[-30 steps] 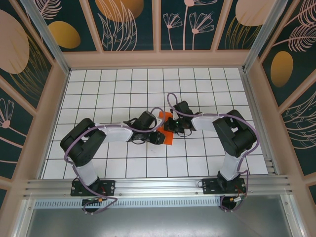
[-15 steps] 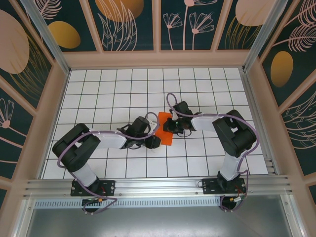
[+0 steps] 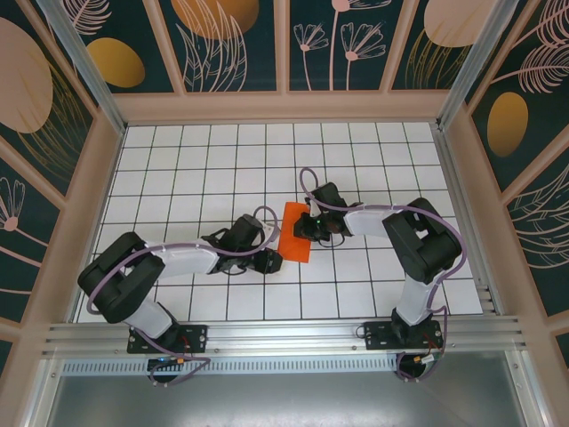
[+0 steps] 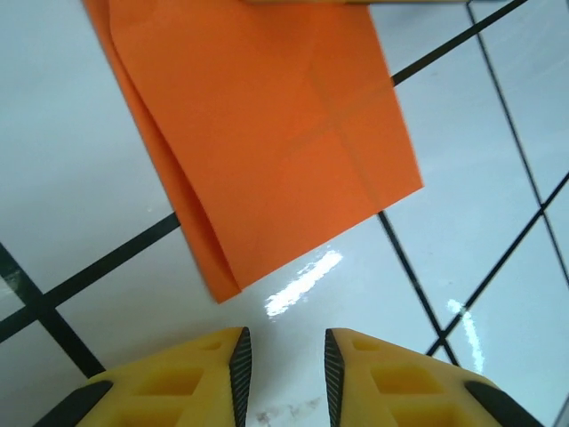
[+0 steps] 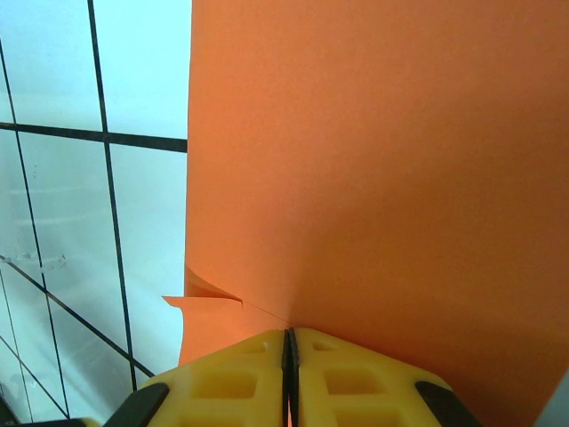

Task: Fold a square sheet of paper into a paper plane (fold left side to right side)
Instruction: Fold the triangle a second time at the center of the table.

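One edge of the orange paper (image 3: 292, 235) hides under the right gripper (image 3: 305, 229).

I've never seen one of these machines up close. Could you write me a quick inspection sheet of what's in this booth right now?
Surface: white tabletop with black grid lines, glossy.
Job's things: bright orange paper sheet, folded double into a rectangle, creases showing, lying on the table between the arms.
Clutter: nothing seen.
End effectors: left end effector slightly open, empty, just short of the paper's corner; right end effector shut, tips at the paper's edge.
Cables: purple cables run along both arms, one looping above the right wrist.
Surroundings: dark teal wall panels with plant drawings; metal rail at the near edge.
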Controlling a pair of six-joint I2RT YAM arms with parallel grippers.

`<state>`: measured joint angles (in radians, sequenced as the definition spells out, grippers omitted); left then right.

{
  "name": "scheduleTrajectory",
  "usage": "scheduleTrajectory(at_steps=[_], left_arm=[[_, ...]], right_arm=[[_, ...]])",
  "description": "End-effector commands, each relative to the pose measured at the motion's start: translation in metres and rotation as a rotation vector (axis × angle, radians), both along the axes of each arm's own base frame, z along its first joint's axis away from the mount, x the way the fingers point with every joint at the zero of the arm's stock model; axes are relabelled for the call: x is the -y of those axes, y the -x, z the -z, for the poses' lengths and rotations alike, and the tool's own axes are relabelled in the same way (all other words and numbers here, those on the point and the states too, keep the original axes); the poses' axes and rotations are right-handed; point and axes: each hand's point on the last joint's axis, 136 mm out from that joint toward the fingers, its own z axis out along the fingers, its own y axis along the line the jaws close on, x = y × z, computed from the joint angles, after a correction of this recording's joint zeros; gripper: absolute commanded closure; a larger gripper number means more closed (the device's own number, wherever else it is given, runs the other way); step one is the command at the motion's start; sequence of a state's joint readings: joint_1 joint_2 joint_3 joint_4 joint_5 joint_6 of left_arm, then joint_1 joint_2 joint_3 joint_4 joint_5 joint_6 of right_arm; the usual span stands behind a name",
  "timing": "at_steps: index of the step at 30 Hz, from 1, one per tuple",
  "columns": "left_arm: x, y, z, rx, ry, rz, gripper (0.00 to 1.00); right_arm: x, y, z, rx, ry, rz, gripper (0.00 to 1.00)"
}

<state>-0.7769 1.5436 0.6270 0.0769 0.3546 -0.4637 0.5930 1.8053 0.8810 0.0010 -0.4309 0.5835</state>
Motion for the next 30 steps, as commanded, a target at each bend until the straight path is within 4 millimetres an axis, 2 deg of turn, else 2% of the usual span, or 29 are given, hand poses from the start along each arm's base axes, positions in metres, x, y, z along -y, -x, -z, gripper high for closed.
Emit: scheduleTrajectory(at_steps=[1,5,12,20,27,30], left_arm=[[0.012,-0.016,-0.034,0.058,0.039,-0.001,0.69],[0.026,-0.025,-0.038,0.072,0.06,0.023,0.68],[0.036,-0.037,-0.008,0.045,0.004,0.042,0.68],[0.019,-0.027,0.032,-0.022,-0.082,0.015,0.68],[-0.006,-0.003,0.047,-0.075,-0.115,-0.013,0.68],[-0.006,0.004,0.038,-0.075,-0.076,-0.013,0.68]], right_arm=[[0.019,0.017,0.024,-0.066,0.093,0.018,0.88],[0.019,0.017,0.022,-0.064,0.092,0.017,0.88],[0.019,0.016,0.021,-0.063,0.092,0.019,0.88],[0.019,0.017,0.021,-0.066,0.091,0.017,0.88],[0.019,0.017,0.02,-0.065,0.089,0.016,0.88],[0.018,0.017,0.019,-0.062,0.084,0.014,0.87]])
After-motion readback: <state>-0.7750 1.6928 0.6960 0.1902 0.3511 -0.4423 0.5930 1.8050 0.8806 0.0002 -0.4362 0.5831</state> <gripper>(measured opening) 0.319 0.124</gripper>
